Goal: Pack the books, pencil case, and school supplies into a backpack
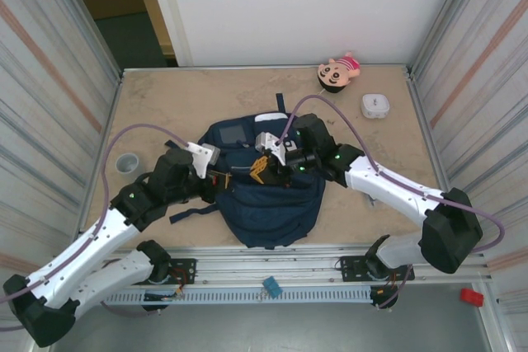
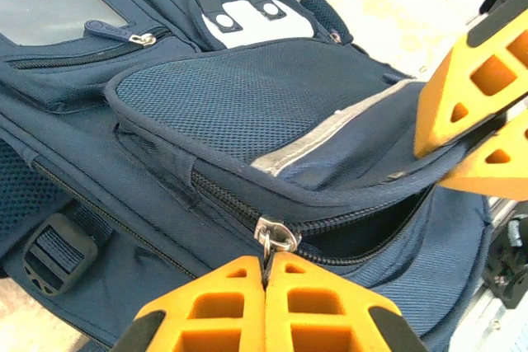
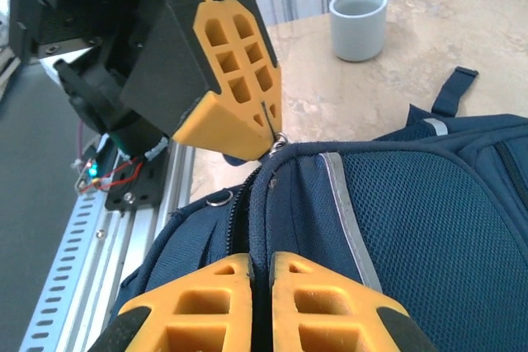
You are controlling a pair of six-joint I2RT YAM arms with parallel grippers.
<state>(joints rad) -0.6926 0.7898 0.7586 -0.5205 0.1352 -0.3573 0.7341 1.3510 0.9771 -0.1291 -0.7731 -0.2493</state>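
The navy backpack (image 1: 272, 204) lies flat in the middle of the table (image 1: 165, 105), its top pocket with the white patches (image 2: 239, 18) toward the far side and its base toward the arms. Both end effectors meet on top of it, around its middle.

The left end effector (image 2: 266, 274) comes in from the left, its orange fingers (image 2: 223, 302) pressed together on the metal zipper pull (image 2: 276, 235) of the backpack's mesh-topped compartment. Left of the pull the zip teeth are joined; right of it the opening gapes dark.

The right end effector (image 3: 262, 286) reaches in from the right and is clamped on the fabric edge of that same compartment's flap, just right of the zipper pull, with the flap lifted slightly. In the right wrist view the left end effector's tips sit directly beyond it, nearly touching the flap.

A grey cup (image 1: 126, 162) stands left of the backpack. A white square box (image 1: 375, 105) and a small doll (image 1: 338, 73) lie at the far right of the table.
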